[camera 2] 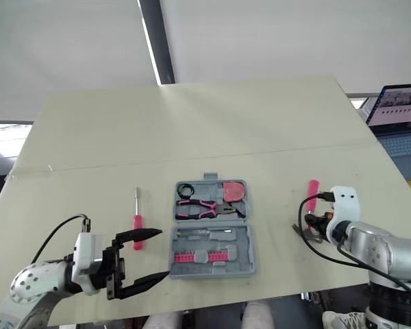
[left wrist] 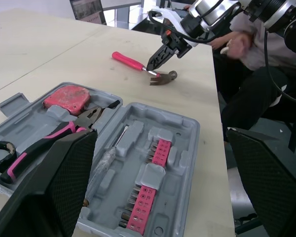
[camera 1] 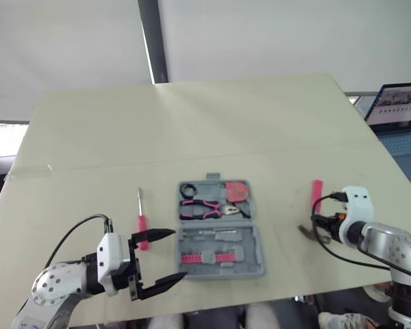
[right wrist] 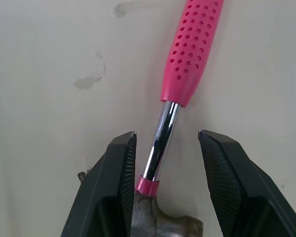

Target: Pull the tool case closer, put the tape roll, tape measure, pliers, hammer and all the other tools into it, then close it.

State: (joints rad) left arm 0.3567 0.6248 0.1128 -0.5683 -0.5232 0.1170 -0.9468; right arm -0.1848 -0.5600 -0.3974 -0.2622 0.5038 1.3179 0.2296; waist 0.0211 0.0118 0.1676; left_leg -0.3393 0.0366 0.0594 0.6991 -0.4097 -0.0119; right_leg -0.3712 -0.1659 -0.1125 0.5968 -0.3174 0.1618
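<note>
The grey tool case [camera 1: 250, 241] lies open in the middle of the table. Inside it are a black tape roll [camera 1: 188, 190], pink-handled pliers [camera 1: 205, 208], a red tape measure [camera 1: 237, 191] and a pink bit strip [camera 1: 207, 258]. A pink-handled screwdriver [camera 1: 143, 229] lies on the table left of the case. To the right of the case lies the hammer [right wrist: 192, 54]. My right gripper [right wrist: 166, 136] is open over it, one finger on each side of the metal shaft by the head. My left gripper [camera 1: 179, 254] is open at the case's front left corner, holding nothing.
A laptop [camera 1: 401, 110] stands off the table's right side. A seated person [left wrist: 251, 49] is beyond the table edge near the hammer. The table's front edge runs just below the case and both grippers.
</note>
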